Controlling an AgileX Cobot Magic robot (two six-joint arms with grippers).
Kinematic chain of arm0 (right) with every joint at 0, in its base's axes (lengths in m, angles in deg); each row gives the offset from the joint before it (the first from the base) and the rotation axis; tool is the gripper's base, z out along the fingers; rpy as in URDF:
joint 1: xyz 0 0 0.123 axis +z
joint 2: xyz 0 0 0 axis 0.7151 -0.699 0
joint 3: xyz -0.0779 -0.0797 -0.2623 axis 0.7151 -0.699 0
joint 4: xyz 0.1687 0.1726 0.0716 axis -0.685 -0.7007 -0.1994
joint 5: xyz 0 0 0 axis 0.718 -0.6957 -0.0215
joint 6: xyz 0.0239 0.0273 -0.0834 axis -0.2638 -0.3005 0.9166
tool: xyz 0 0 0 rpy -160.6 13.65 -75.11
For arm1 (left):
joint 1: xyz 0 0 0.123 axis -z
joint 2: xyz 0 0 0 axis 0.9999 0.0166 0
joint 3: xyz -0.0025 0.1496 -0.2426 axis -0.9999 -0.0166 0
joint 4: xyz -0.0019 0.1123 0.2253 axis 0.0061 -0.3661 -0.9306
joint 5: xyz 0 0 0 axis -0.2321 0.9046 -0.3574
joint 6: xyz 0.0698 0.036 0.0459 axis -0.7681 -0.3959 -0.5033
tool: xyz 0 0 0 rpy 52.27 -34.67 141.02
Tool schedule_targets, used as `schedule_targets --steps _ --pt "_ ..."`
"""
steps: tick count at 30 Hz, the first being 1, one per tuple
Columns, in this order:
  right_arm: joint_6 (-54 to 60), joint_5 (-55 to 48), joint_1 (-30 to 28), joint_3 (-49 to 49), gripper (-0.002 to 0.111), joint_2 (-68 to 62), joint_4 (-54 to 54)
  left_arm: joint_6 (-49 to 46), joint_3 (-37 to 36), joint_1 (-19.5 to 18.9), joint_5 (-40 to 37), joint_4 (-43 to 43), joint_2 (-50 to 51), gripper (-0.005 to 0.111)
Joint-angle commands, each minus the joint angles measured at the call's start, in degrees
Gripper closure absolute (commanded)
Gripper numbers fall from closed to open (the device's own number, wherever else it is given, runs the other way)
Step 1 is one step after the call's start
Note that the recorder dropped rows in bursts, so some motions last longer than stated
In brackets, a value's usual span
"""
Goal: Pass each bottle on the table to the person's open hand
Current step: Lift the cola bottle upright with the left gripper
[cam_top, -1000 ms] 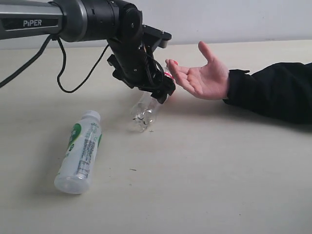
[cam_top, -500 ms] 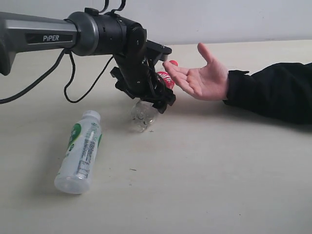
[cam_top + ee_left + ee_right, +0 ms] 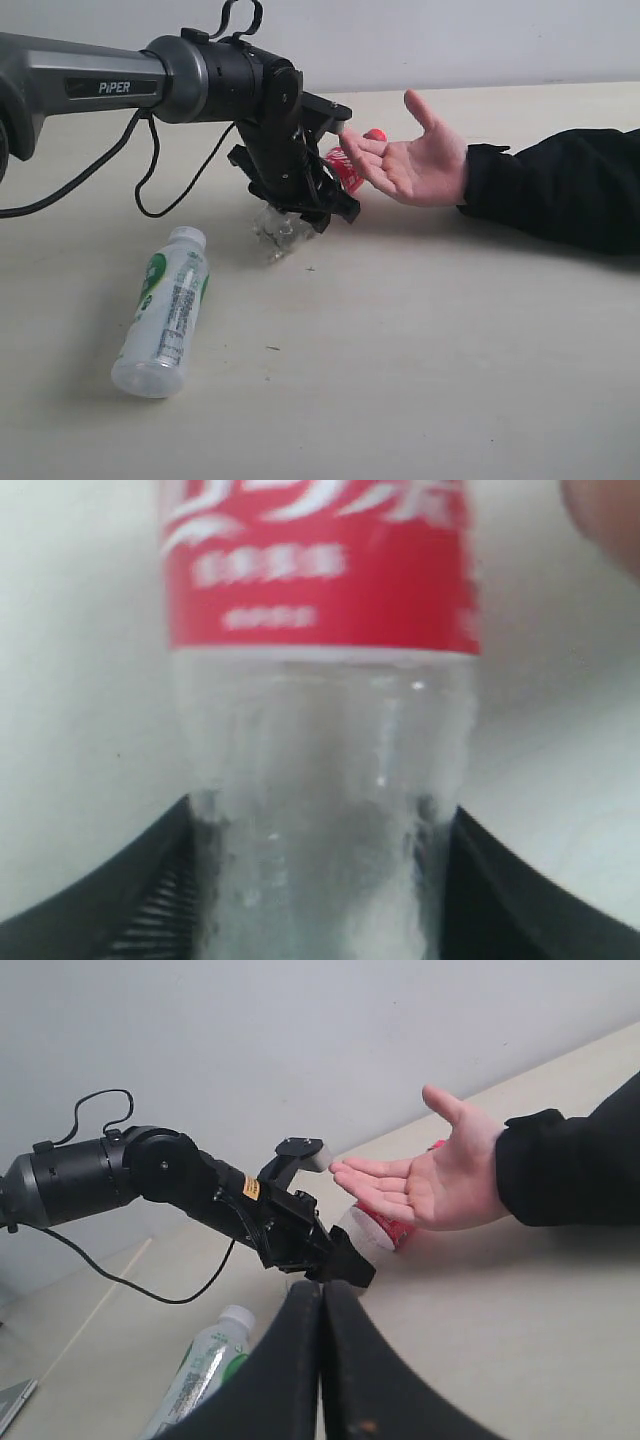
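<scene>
Left tool [image 3: 322,196] clamps the red-labelled bottle [image 3: 318,590], cap at the open hand [image 3: 420,165]; right tool [image 3: 322,1305] closed; white-green bottle [image 3: 165,310] at its seven o'clock.

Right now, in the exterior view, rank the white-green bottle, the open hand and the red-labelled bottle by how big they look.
1. white-green bottle, though it lies nearest the camera, which helps it.
2. open hand, a close second.
3. red-labelled bottle, partly hidden, so its place is unsure.
</scene>
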Motion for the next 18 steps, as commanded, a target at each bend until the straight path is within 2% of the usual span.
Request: schedule_targets --steps 1,7,18 --pt "0.24 0.69 -0.29 -0.18 0.107 0.30 0.48 0.42 0.40 0.08 0.57 -0.23 -0.36 0.073" --pt "0.24 0.69 -0.29 -0.18 0.107 0.30 0.48 0.42 0.40 0.08 0.69 -1.46 -0.36 0.107" --pt "0.24 0.69 -0.29 -0.18 0.107 0.30 0.48 1.45 0.40 -0.52 0.21 -3.46 -3.09 0.107"
